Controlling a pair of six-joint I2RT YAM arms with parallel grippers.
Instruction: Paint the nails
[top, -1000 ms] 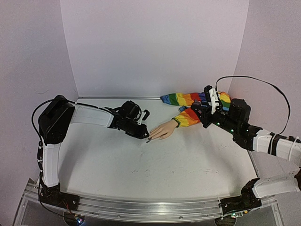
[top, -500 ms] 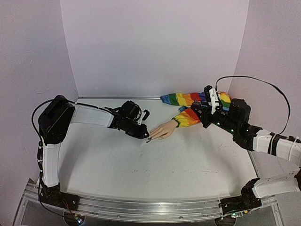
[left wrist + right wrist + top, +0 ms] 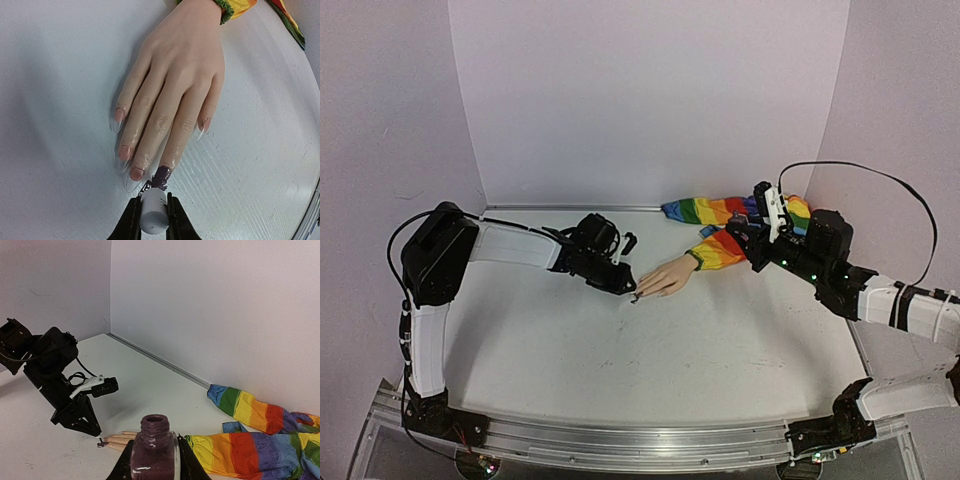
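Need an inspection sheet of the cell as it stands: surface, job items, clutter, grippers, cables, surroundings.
Surface: white table, faint scuff marks.
Job's things: mannequin hand lies palm down in a rainbow sleeve; painted nail is purple, other nails look bare.
Clutter: nothing seen.
Grippers: left gripper shut on the white brush cap, brush at the painted nail; right gripper shut on the polish bottle, uncapped, held upright above the sleeve.
Cables: black cable loops off the right arm; another runs along the left arm.
Surroundings: pale walls on three sides, metal rail at the near edge.
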